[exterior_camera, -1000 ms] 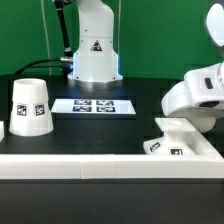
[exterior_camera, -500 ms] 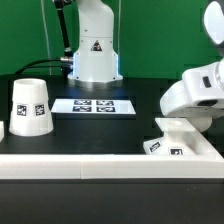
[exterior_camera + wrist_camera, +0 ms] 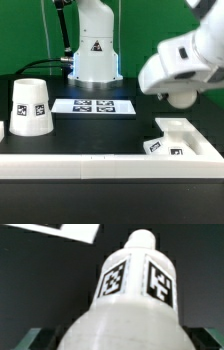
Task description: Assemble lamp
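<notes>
In the wrist view the white bulb fills the picture, with square tags on its sides and its narrow end pointing away. My gripper is shut on its wide end, with a dark finger on each side. In the exterior view my gripper hangs above the waisted base at the exterior view's right, clear of it; the bulb shows just below my gripper. The cone-shaped shade stands at the exterior view's left, far from my gripper.
The marker board lies flat in the middle of the dark table, in front of the robot's pedestal; its corner also shows in the wrist view. A long white rail runs along the front.
My gripper has risen from low behind the base and moved toward the exterior view's left. The base, the shade and the marker board have not moved.
</notes>
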{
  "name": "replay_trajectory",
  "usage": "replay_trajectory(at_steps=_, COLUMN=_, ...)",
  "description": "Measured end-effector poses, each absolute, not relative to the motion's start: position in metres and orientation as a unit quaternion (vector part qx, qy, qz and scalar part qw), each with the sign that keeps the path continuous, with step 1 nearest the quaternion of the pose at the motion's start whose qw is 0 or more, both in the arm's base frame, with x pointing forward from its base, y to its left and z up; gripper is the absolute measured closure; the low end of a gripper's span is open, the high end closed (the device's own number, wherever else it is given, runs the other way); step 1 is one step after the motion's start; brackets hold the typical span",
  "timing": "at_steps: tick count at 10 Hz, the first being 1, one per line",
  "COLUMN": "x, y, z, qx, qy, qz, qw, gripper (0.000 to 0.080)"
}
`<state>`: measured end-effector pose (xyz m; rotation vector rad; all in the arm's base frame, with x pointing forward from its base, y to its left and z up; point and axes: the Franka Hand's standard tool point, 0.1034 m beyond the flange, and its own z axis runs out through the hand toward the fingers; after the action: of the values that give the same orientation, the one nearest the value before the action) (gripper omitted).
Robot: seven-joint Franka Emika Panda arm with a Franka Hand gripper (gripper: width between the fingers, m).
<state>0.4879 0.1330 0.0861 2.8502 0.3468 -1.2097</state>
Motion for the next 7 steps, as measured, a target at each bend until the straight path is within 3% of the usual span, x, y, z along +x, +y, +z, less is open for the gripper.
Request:
replay_trajectory(at_steps=2, x=0.497, y=0.120, z=0.097, qx=0.919, qy=0.108, qz=-0.378, qw=0.004, gripper=0.0223)
replay_trajectory(at_steps=5, x=0.506, y=0.122, z=0.091, qx=0.933, qy=0.108, qz=-0.344, qw=0.002, gripper=0.0223)
replay_trajectory(at_steps=7, x=0.521, y=0.113, z=0.106, qx=0.949, qy=0.136, qz=-0.283, qw=-0.012, gripper=0.0223)
